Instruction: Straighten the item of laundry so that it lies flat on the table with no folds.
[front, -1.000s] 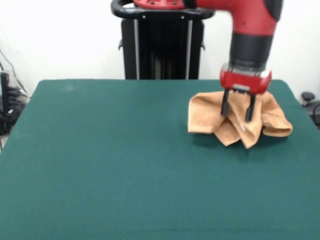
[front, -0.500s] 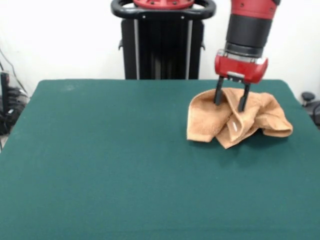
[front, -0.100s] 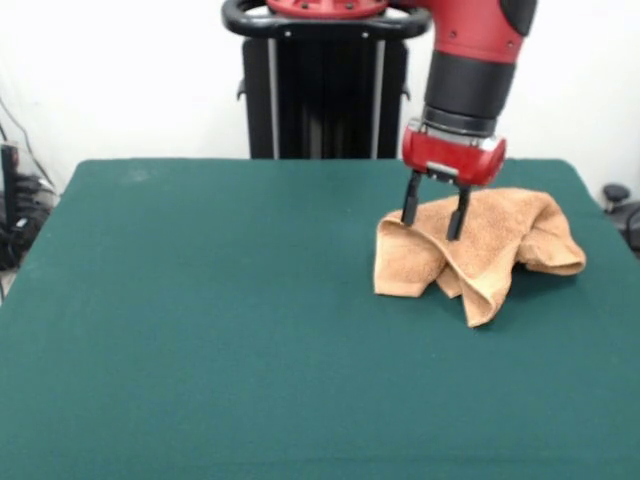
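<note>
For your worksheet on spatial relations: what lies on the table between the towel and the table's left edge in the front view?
Nothing: bare green table runs from the towel to that edge.

One raised camera faces the table lengthwise.

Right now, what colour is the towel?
Light orange-tan, plain terry; the towel shows best in the front view, bunched under the gripper on the dark green table.

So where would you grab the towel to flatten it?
Probably the pointed corner of the towel that sticks out toward the camera, coming straight down from above. It lies free on the table, clear of the bunched folds, so dragging it outward should open the heap. The gripper now hangs open over the far-left folds.
</note>
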